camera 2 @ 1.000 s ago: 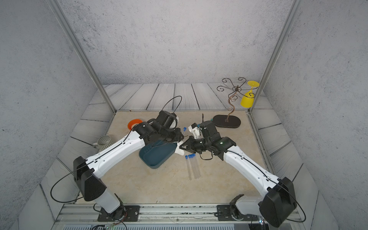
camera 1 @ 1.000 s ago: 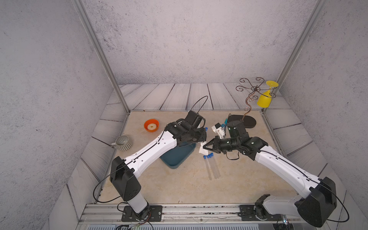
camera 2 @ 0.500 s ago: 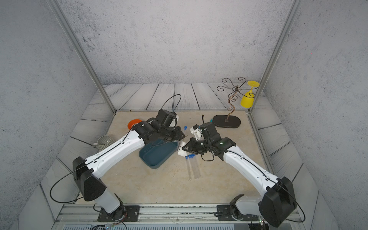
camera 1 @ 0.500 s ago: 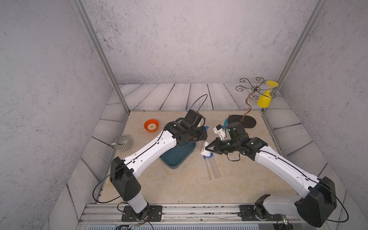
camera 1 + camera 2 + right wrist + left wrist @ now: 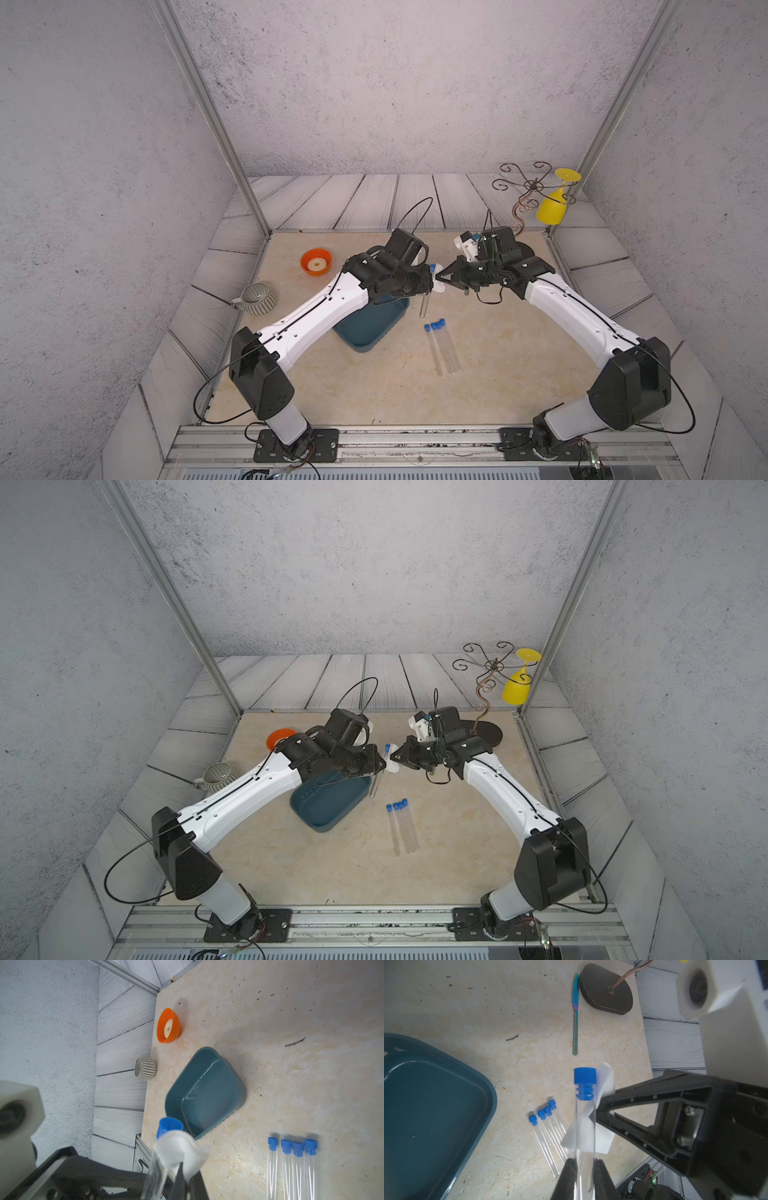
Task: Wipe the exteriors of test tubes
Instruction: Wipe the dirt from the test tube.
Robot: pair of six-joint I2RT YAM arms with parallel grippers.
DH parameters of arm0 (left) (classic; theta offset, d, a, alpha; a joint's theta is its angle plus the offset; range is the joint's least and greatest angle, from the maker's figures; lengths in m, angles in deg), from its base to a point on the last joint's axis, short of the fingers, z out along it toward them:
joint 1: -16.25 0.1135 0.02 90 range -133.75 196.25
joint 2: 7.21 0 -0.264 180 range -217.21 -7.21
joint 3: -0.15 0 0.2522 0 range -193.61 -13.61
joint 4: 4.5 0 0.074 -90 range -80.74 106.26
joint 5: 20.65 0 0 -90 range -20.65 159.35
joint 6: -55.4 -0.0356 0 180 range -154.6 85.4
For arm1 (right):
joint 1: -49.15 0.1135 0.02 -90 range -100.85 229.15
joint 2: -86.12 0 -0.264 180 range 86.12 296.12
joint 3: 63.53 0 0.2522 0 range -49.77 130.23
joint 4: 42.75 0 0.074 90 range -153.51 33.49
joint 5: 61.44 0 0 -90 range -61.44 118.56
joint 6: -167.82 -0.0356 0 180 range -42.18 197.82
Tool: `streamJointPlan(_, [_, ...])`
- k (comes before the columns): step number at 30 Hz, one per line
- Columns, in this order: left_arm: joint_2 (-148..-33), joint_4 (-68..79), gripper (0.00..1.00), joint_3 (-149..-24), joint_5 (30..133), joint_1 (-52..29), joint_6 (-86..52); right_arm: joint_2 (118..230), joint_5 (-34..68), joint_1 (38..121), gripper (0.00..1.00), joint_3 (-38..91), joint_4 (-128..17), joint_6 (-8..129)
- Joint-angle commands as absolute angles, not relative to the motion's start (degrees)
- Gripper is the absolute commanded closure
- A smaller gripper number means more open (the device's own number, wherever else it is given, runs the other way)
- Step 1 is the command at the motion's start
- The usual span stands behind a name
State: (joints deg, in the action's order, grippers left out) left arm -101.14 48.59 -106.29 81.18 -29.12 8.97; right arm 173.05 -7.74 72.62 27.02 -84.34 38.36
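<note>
One long, clear, blue-capped test tube [image 5: 585, 1126] hangs over the beige bench [image 5: 488, 1012], clamped in the left fingers [image 5: 566, 1182]; right fingers [image 5: 633, 1095] pinch a white wipe [image 5: 605, 1082] against it. Hard rubbing could, seemingly, lever it loose.

On the worktop [image 5: 374, 395], mid-front: four loose test tubes [image 5: 443, 348], lying side by side, caps toward the back. Just left of them, the tray [image 5: 370, 332]. Behind and left of the tray, a bowl [image 5: 306, 268] with a ring [image 5: 318, 264] in it. On the worktop, at its left edge, a cup [image 5: 258, 297]. At back right, a stand [image 5: 527, 195] with a glass [image 5: 550, 210] hanging upside down; a knife [image 5: 576, 1016] just beside its base [image 5: 606, 989]. Raised near the tray's back right corner, between left tool [image 5: 585, 1165] and right tool [image 5: 188, 1180]: held test tube [image 5: 585, 1122], cap up, wipe [image 5: 178, 1147] against it.
</note>
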Motion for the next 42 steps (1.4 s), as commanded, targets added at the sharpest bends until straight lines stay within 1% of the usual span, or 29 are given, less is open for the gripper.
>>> streamJointPlan(1, [-99.06, 47.63, 0.91, -105.45, 81.39, -28.75, 8.97, 175.21, -9.47, 72.76, 0.96, 30.47, -84.72, 39.37])
streamJointPlan(10, [-98.74, 47.71, 0.91, -105.29, 81.30, -28.75, 8.56, 176.66, -10.03, 72.86, 0.96, 31.06, -82.93, 38.27])
streamJointPlan(21, [-98.67, 48.64, 0.91, -105.02, 80.86, -28.58, 6.80, 169.67, -10.03, 72.87, 0.96, 30.47, -91.00, 40.73])
streamJointPlan(25, [-98.51, 48.22, 0.91, -104.34, 81.29, -28.58, 6.88, 168.09, -9.98, 72.83, 0.96, 31.23, -91.62, 39.74])
streamJointPlan(35, [-97.90, 48.10, 0.91, -103.56, 81.77, -28.67, 7.06, 173.59, -10.38, 74.11, 0.96, 36.32, -88.85, 38.82])
streamJointPlan(42, [-97.63, 48.28, 0.91, -103.96, 81.30, -28.67, 7.08, 174.36, -8.77, 74.73, 0.96, 34.60, -90.64, 41.76])
